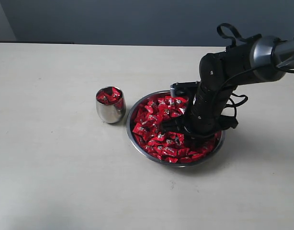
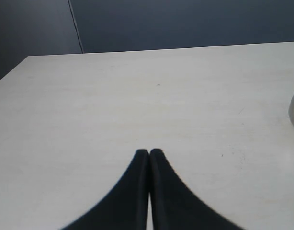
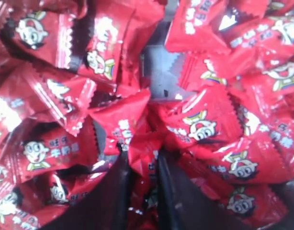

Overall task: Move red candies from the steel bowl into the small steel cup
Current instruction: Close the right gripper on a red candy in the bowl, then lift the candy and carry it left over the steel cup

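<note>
Pile of red candies (image 1: 154, 117), steel bowl (image 1: 180, 165) centre-right; R gripper (image 3: 141, 160) dug in, jaws near-closed pinching one for small steel cup (image 1: 110, 111); L gripper (image 2: 150, 153) closed, empty.

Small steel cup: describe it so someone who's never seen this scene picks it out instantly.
On the pale table, find the wide shallow steel bowl heaped with red candies. The small steel cup stands upright just left of it in the exterior view. It is far narrower, with rounded shiny sides, no handle and only a few candies inside.
</note>
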Motion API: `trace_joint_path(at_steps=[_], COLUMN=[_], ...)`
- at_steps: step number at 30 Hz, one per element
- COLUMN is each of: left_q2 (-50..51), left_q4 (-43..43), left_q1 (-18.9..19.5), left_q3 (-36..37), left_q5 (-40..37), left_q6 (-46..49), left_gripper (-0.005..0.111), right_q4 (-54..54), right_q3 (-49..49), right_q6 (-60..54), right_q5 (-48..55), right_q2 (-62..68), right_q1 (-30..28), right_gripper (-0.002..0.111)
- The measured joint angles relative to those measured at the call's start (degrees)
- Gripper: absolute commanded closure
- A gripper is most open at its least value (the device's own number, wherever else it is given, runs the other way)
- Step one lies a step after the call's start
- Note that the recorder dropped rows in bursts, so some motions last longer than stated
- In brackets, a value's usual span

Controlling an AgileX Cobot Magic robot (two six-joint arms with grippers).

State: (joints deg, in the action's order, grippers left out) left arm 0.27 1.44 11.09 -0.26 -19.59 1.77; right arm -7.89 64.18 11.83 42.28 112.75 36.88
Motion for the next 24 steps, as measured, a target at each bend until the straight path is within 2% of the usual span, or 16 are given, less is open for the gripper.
trace_joint_path(at_steps=[7, 24], left_q2=[0.0, 0.0], left_q4=[0.0, 0.0], left_q1=[0.0, 0.0], left_q3=[0.0, 0.0], left_q5=[0.0, 0.0], left_q6=[0.0, 0.0], left_gripper=[0.106, 0.106], right_q4=[1.2, 2.8], right_q3=[0.4, 10.8], right_q6=[0.0, 0.0], right_q5=[-0.1, 4.9], right_q2=[-3.8, -8.0], right_q1=[0.0, 0.0], right_gripper=[0.109, 0.109])
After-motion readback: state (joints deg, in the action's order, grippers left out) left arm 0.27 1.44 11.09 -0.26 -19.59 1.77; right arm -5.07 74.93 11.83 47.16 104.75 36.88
